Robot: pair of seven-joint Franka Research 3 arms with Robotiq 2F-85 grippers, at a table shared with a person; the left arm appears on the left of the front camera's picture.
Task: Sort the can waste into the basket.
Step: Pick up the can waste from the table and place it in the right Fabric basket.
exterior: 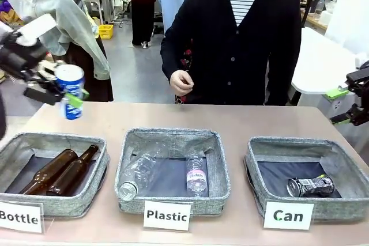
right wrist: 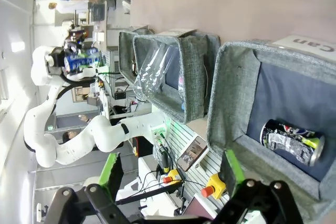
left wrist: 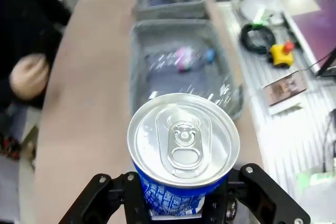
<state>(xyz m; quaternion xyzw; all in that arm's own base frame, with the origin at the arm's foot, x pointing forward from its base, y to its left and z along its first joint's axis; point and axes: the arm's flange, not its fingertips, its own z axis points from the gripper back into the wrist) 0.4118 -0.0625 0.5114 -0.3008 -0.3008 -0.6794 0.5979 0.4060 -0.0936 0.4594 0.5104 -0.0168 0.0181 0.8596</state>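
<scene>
Left gripper (exterior: 68,93) clamps blue-white can (exterior: 71,90) by sides, upright, high above table's left end, clear of basket walls for carry. Right gripper (exterior: 346,106) spread wide, idle beside Can basket (exterior: 262,159). Crushed can (exterior: 311,186) already inside.

The blue can's (left wrist: 183,153) middle is partly hidden behind the left end effector (left wrist: 181,211).
</scene>
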